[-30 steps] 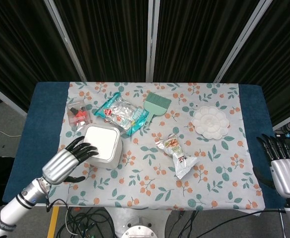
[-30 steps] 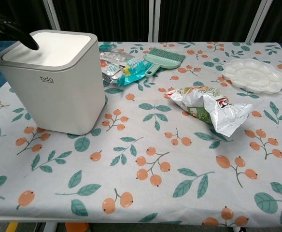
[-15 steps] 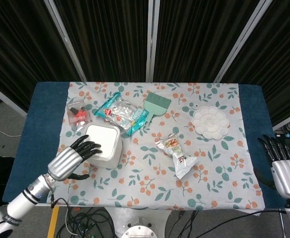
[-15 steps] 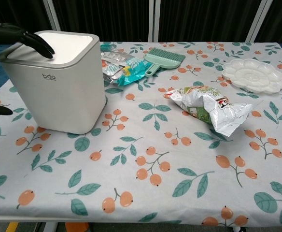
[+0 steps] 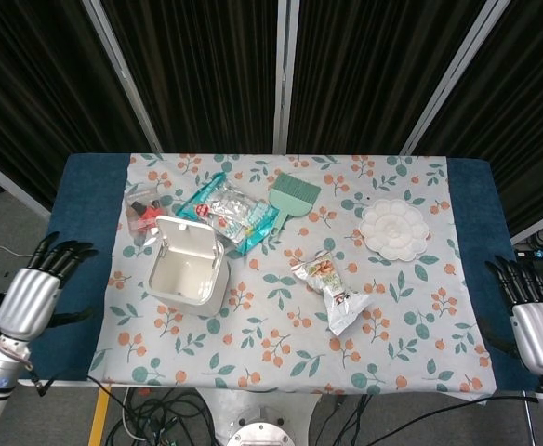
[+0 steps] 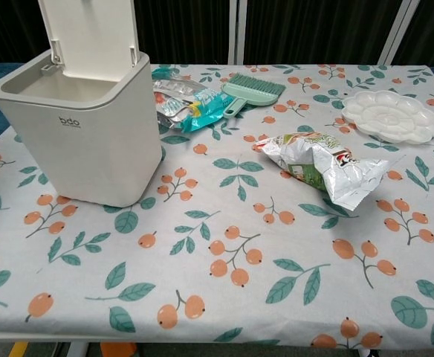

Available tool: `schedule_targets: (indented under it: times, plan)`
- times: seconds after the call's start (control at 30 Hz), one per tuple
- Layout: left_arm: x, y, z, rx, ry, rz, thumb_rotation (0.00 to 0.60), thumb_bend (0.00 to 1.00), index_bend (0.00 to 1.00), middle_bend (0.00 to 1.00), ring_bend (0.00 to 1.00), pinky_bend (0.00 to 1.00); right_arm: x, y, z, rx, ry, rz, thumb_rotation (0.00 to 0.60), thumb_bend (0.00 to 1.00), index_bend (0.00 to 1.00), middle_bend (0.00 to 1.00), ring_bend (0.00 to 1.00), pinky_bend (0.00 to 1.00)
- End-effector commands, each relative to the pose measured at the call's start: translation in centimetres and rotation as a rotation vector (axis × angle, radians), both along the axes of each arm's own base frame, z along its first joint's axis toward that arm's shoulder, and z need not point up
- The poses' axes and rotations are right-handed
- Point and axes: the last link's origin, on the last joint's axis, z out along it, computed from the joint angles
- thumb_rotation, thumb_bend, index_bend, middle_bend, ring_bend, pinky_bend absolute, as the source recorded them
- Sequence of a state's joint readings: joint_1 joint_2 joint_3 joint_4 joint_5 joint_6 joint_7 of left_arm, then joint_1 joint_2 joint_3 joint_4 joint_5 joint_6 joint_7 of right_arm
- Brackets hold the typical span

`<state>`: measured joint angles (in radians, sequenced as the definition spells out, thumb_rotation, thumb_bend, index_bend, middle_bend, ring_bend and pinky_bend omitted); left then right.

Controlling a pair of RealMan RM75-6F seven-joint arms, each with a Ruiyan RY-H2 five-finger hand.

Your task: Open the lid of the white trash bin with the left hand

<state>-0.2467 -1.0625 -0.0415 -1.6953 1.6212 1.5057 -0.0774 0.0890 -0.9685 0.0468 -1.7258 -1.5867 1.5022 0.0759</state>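
Bin: white trash bin (image 5: 188, 274) stands on the left of the floral tablecloth (image 5: 392, 307), lid (image 6: 91, 33) upright.
Left hand: (image 5: 32, 293) off the table's left edge, fingers spread, holding nothing.
Right hand: (image 5: 536, 325) at the right edge, likewise.

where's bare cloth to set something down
The whole near strip in front of the white trash bin and snack bag is bare, as is the gap between them. Crowded at the far left: teal packets, brush, small bag.
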Motion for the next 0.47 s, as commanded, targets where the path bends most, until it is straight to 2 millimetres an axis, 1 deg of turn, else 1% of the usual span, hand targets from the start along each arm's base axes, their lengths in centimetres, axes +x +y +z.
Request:
schedule_targets:
  times: [0.03, 0.13, 0.23, 0.33, 0.47]
  plan:
    - [-3.4, -1.8, 1.4, 0.067, 0.05, 0.152, 0.6, 0.0, 0.22, 0.18, 0.15, 0.0, -0.3, -0.1, -0.3, 0.011, -0.01, -0.007, 0.6, 0.25, 0.0, 0.02, 0.0, 0.0]
    - [-5.3, -3.6, 1.3, 0.086, 0.076, 0.253, 0.6, 0.0, 0.22, 0.18, 0.15, 0.0, -0.6, -0.1, -0.9, 0.03, -0.021, -0.011, 0.6, 0.25, 0.0, 0.02, 0.0, 0.0]
    - [-6.1, -5.2, 0.5, 0.086, 0.088, 0.313, 0.6, 0.0, 0.22, 0.18, 0.15, 0.0, -0.8, -0.1, -1.6, 0.045, -0.03, -0.008, 0.6, 0.26, 0.0, 0.02, 0.0, 0.0]
    - [-6.3, -6.3, -0.3, 0.09, 0.11, 0.336, 0.6, 0.0, 0.22, 0.18, 0.15, 0.0, -1.1, 0.0, -2.1, 0.043, -0.028, -0.013, 0.6, 0.26, 0.0, 0.02, 0.0, 0.0]
    - [-6.1, -6.9, -1.2, 0.097, 0.123, 0.335, 0.6, 0.0, 0.22, 0.18, 0.15, 0.0, -1.7, 0.4, -2.5, 0.021, -0.025, -0.04, 0.6, 0.26, 0.0, 0.01, 0.0, 0.0]
